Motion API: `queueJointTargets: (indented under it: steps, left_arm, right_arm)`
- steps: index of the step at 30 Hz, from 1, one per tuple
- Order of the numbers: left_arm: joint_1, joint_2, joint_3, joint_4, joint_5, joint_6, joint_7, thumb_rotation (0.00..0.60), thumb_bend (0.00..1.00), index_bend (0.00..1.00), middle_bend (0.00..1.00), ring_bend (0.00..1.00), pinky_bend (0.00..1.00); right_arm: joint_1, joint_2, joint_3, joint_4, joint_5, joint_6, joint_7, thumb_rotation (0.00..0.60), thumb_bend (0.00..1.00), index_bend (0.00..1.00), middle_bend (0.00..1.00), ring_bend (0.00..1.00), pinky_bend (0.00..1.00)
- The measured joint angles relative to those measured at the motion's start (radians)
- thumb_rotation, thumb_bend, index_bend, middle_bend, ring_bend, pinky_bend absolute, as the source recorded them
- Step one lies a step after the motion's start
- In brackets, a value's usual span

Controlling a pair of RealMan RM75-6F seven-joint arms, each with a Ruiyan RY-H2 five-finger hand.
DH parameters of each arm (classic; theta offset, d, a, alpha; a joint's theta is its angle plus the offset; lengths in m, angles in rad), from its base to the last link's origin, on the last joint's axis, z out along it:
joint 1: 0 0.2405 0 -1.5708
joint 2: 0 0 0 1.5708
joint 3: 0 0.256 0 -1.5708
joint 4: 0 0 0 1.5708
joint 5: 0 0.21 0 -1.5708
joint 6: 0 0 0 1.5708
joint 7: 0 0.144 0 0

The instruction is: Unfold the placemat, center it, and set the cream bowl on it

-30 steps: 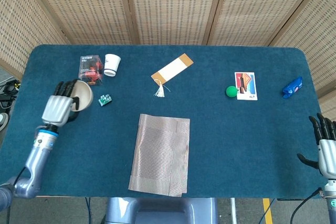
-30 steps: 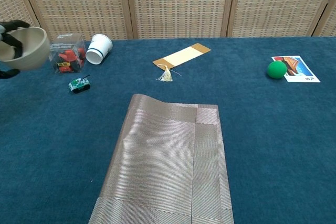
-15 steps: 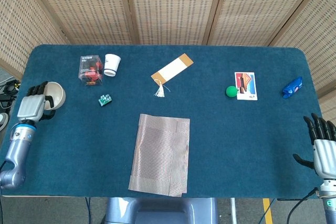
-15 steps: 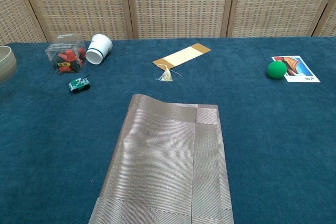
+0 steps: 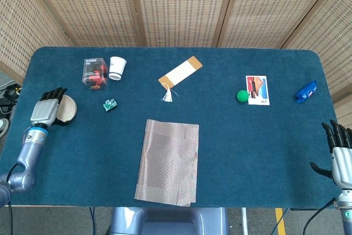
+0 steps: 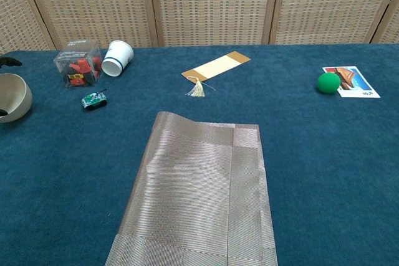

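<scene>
- At the worktop's (image 5: 264, 152) left edge, the cream bowl (image 5: 67, 108) rests beside the opened left hand (image 5: 46, 112), well apart from the placemat (image 5: 168, 161).
- The placemat is seen at the near middle, still partly folded; unfolding, centering and bowl placement are judged outstanding.
- The right hand (image 5: 341, 155) is held spread, empty, at the right edge.

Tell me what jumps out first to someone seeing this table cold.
The folded placemat dominates, lying at the near middle of the blue table. At the far left edge the opened left hand is beside the cream bowl. The green ball beside a picture card stands out toward the right.
</scene>
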Motion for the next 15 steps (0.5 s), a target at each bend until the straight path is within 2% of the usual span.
queueJointTargets:
  steps: [4, 7, 12, 15]
  left_arm:
    - [0.018, 0.040, -0.003, -0.081, 0.035, 0.081, -0.013, 0.600, 0.17, 0.00, 0.00, 0.00, 0.00]
    - [0.032, 0.077, -0.002, -0.163, 0.107, 0.175, -0.042, 0.600, 0.18, 0.01, 0.00, 0.00, 0.00]
    - [0.034, 0.153, 0.014, -0.332, 0.304, 0.299, -0.103, 0.600, 0.18, 0.10, 0.00, 0.00, 0.00]
    - [0.008, 0.198, 0.038, -0.444, 0.435, 0.321, -0.110, 0.600, 0.20, 0.18, 0.00, 0.00, 0.00]
  right_arm:
    - [-0.003, 0.006, 0.000, -0.006, -0.007, 0.008, 0.010, 0.600, 0.00, 0.00, 0.00, 0.00, 0.00]
    - [-0.004, 0.010, 0.000, -0.009, -0.010, 0.009, 0.016, 0.600, 0.00, 0.00, 0.00, 0.00, 0.00]
    - [-0.004, 0.012, -0.002, -0.014, -0.019, 0.011, 0.019, 0.600, 0.00, 0.00, 0.00, 0.00, 0.00]
    - [-0.005, 0.014, -0.002, -0.016, -0.020, 0.014, 0.020, 0.600, 0.00, 0.00, 0.00, 0.00, 0.00]
